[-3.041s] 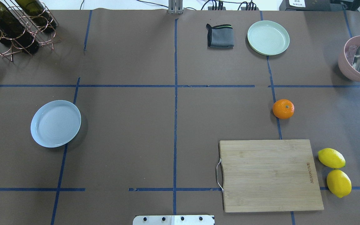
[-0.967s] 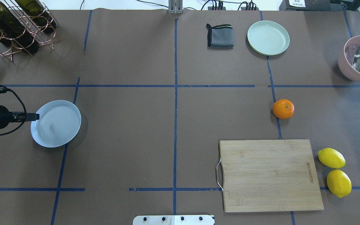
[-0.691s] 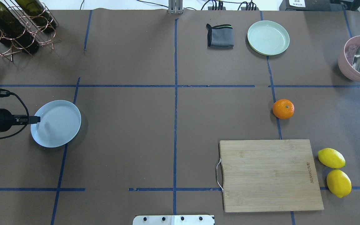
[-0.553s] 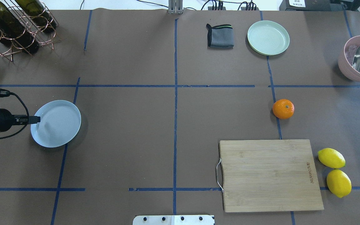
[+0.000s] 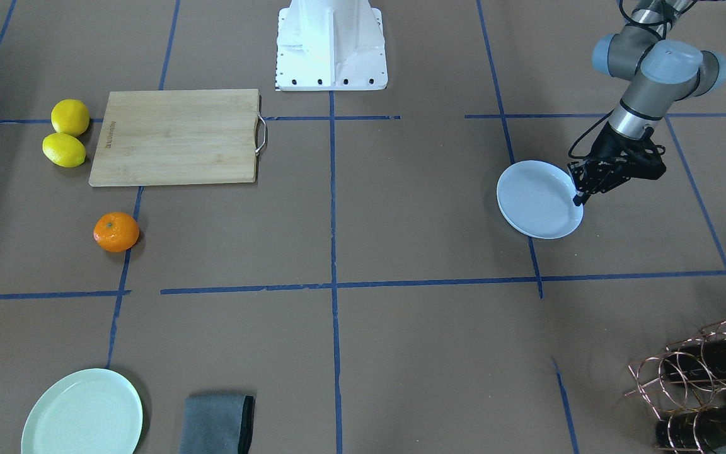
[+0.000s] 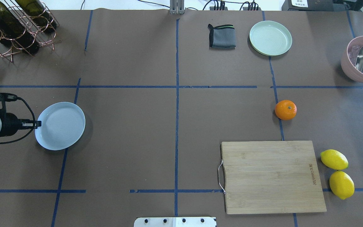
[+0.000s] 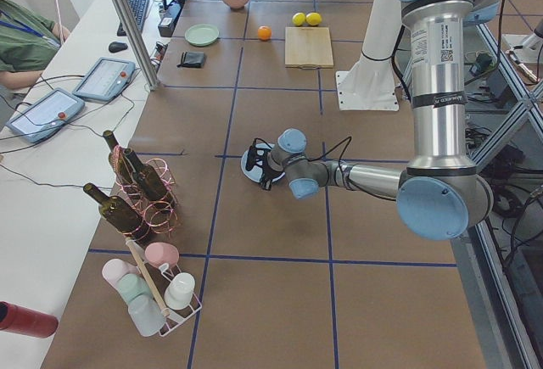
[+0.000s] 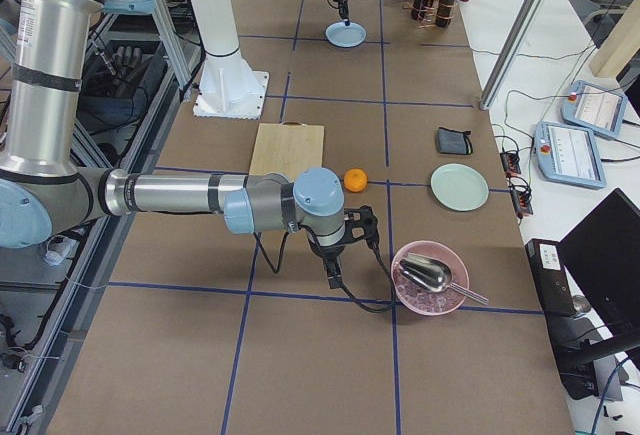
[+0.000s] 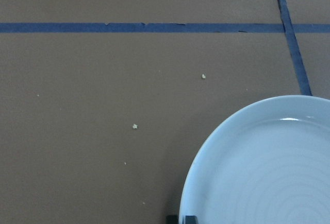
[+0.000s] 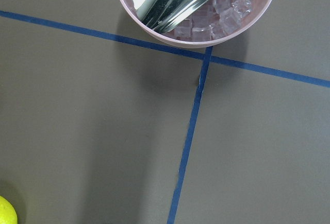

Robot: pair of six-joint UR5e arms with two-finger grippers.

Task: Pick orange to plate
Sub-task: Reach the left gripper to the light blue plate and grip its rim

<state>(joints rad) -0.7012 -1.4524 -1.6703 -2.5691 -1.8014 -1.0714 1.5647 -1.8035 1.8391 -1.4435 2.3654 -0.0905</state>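
The orange (image 6: 285, 110) (image 5: 116, 232) rests on the brown table cover, right of centre and beyond the cutting board. On the far left lies the white-bluish plate (image 6: 61, 126) (image 5: 536, 198) (image 9: 268, 167). My left gripper (image 6: 39, 124) (image 5: 579, 198) (image 9: 180, 219) is low at the plate's left rim, its thin fingers pinched together on that rim. Only the exterior right view shows my right gripper (image 8: 333, 277). It hangs low between the orange (image 8: 354, 180) and the pink bowl, and it is wide open.
A wooden cutting board (image 6: 274, 176) lies near the front right, with two lemons (image 6: 337, 173) beside it. A mint-green plate (image 6: 270, 38) and a grey cloth (image 6: 221, 36) sit at the back. A pink bowl (image 6: 353, 71) holds ice and a metal scoop. A wine rack (image 6: 14, 25) stands back left.
My left arm came in from the left edge and reached the plate's rim. The plate has since slid a little to the right. The orange has not moved.
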